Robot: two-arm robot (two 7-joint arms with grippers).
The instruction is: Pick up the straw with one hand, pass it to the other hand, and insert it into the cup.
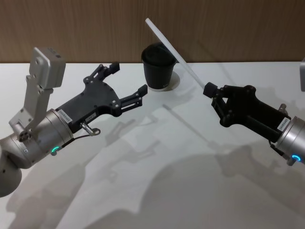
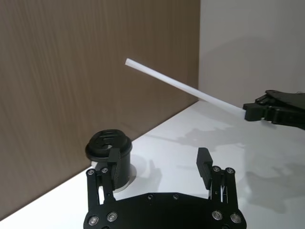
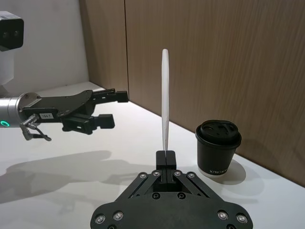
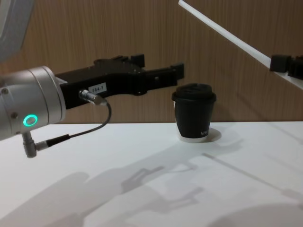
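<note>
A: Bkgd?
B: Brown wood-grain wall panel [image 1: 228,28], running along the far edge of the tabletop [image 1: 252,71]. Right wrist view shows a vertical seam [image 3: 125,47] btwn two panels.
A: Table?
B: White, matte, flat. Soft grey shadows [image 1: 190,186] spread over the near half, w/ thinner ones toward the middle.
A: Anything else?
B: Plain white wall [image 2: 252,47] meets the wood panel at a corner, per left wrist view. Right wrist view has it too, beside the panels.
</note>
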